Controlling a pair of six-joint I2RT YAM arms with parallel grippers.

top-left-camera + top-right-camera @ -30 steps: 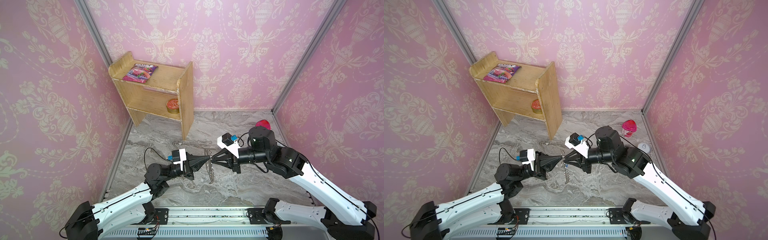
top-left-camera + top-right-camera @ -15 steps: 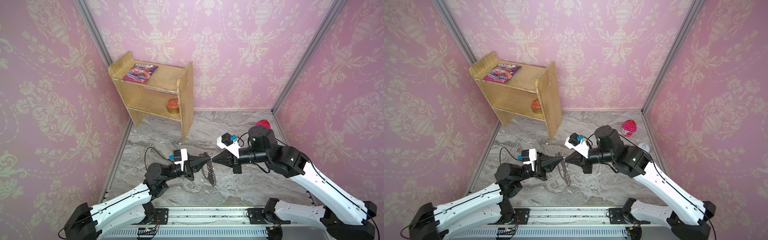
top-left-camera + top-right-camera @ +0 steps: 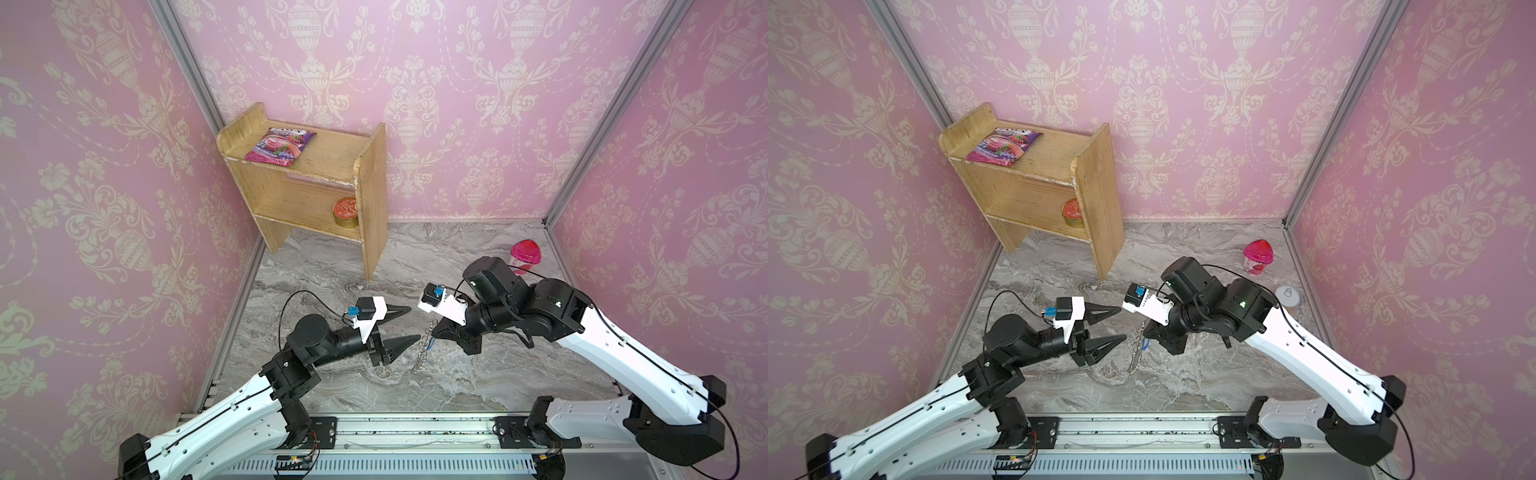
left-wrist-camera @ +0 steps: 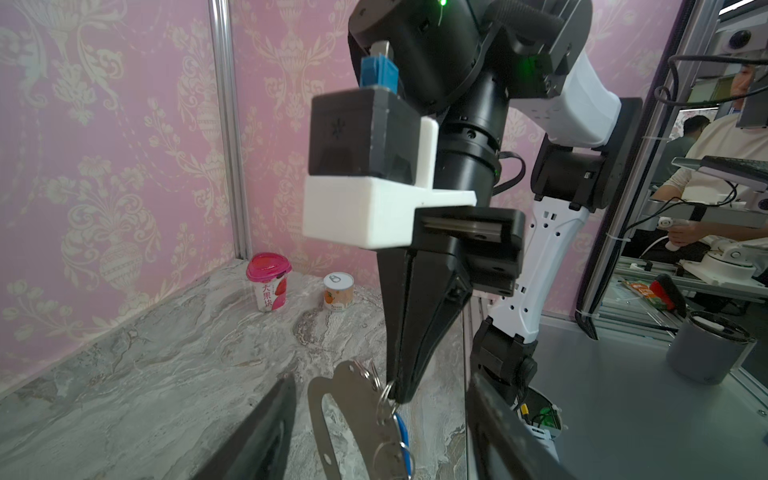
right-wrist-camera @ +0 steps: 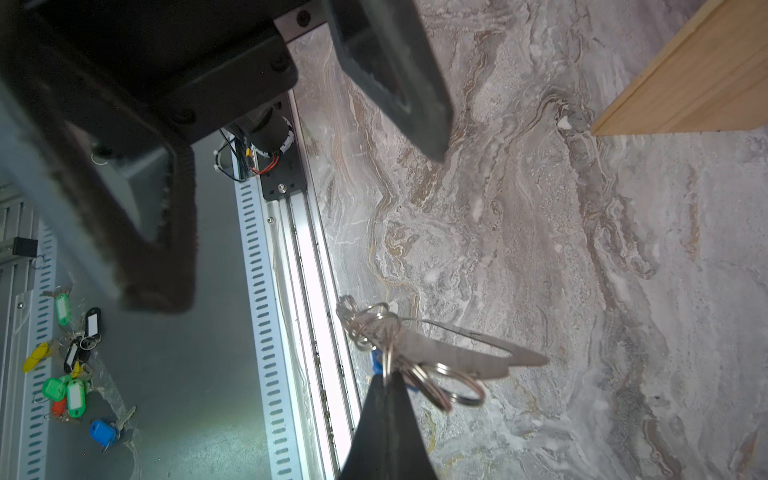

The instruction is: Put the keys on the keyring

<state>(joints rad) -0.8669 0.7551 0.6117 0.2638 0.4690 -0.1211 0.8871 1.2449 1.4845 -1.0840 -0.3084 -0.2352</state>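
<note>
A grey, marble-veined table (image 3: 457,257) carries everything. Past the left gripper (image 3: 415,323), further out than its fingertips and towards the back wall, a wooden shelf (image 3: 371,199) stands on the marble. A pink packet (image 3: 279,143) lies on its top board and a round red-lidded tin (image 3: 347,212) sits on its lower board. Behind the right gripper (image 3: 433,330), beyond its wrist, a pink-lidded cup (image 3: 525,254) stands upright near the back corner. A small white-topped can (image 3: 1287,296) stands near that arm's elbow, well apart from the fingertips.
</note>
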